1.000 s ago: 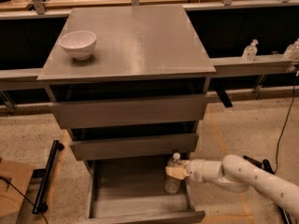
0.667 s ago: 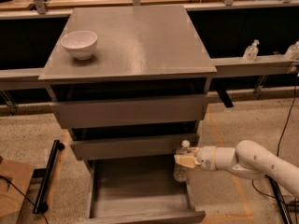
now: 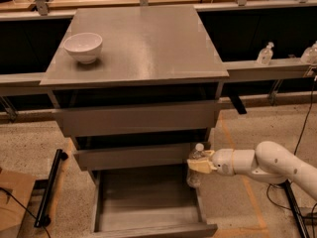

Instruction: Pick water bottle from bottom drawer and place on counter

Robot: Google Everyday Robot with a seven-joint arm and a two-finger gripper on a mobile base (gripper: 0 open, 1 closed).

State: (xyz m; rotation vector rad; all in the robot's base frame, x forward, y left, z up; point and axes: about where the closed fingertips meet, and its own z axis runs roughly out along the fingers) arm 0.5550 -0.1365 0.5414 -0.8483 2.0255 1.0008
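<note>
The water bottle (image 3: 195,175), clear with a white cap, hangs upright in my gripper (image 3: 199,163) over the right wall of the open bottom drawer (image 3: 148,217). The gripper's tan fingers (image 3: 202,166) are shut around the bottle's upper body, just below the cap. The white arm reaches in from the right. The bottle's cap is level with the front of the middle drawer. The grey counter (image 3: 143,43) lies well above, at the top of the cabinet.
A white bowl (image 3: 83,46) stands on the counter's left front part. Two spray bottles (image 3: 265,54) stand on a ledge at the right. Two upper grey drawers (image 3: 136,118) sit partly open. A black bar (image 3: 49,187) lies on the floor at left.
My gripper has lifted the water bottle up out of the bottom drawer and a little to the right. The arm has risen with it.
</note>
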